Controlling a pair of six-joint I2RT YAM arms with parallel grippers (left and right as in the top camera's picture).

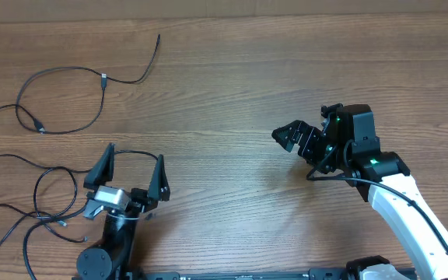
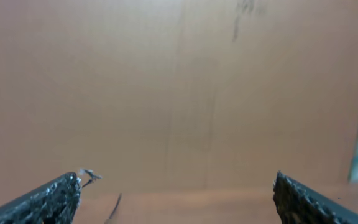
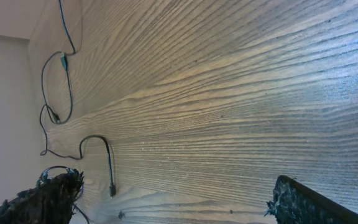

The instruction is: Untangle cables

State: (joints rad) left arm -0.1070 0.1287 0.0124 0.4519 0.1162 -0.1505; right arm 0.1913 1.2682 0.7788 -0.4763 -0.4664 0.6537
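Left gripper [image 1: 134, 155] sits near the front edge of the brown wood-grain table [image 1: 232, 70], jaws spread wide, pinching nothing. Thin black cables [image 1: 103, 78] with small plugs: one loose looped strand beyond and left of left gripper, a tangled bunch just left of it running off the table's left edge, and one strand arcing under its fingers, contact unclear. Right gripper [image 1: 286, 132] is well right of left gripper, jaws spread, empty. Bare wood between them.

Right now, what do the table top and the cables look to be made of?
The table looks like wood or wood-look laminate, matte brown, going by its running grain lines. The cables are thin black cords, probably plastic or rubber sheathed, since they lie in loose curves.
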